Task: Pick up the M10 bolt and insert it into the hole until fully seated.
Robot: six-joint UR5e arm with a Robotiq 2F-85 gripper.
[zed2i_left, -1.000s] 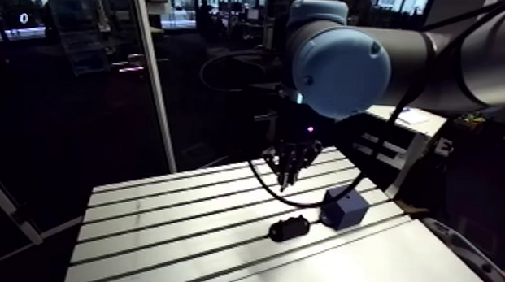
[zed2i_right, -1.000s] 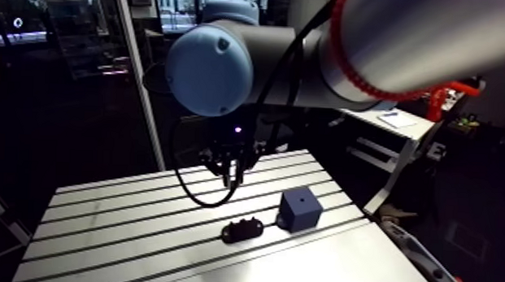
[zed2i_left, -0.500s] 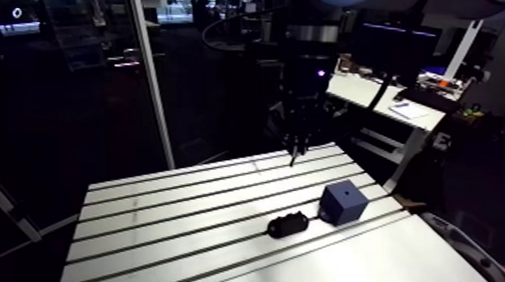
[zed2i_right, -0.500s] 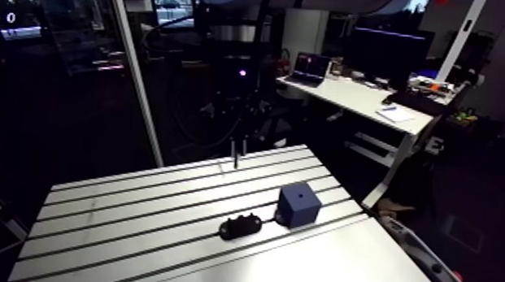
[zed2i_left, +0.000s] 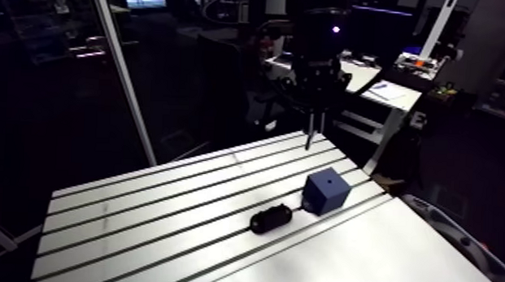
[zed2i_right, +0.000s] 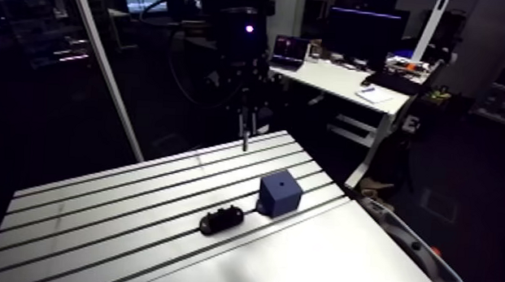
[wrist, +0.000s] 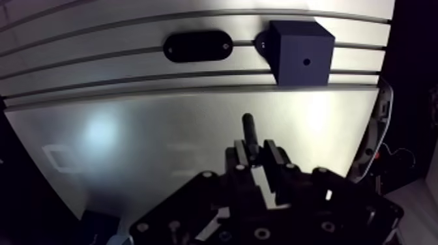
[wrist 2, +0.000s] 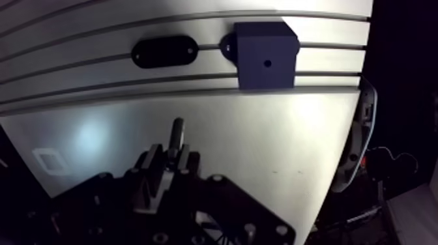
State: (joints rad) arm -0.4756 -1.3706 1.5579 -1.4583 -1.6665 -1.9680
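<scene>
Blue block (zed2i_left: pixel 328 191) on desk (zed2i_left: pixel 155 220), hole (wrist: pixel 306 63) facing up, empty. Gripper (wrist: pixel 256 148) clamped on bolt (wrist: pixel 249 130), shank pointing down, well above desk and apart from block. Step: carry. Next: centre bolt over hole, keep it vertical, descend.

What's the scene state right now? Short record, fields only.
jaws: shut on the bolt
bolt: shaft sticks out past the jaws, held clear above the table, not yet at the block
block: blue, on the table, ahead of the jaws
hole: in the block's top face, empty
black oval part: on the table beside the block, along the same slot
table: slotted aluminium
</scene>
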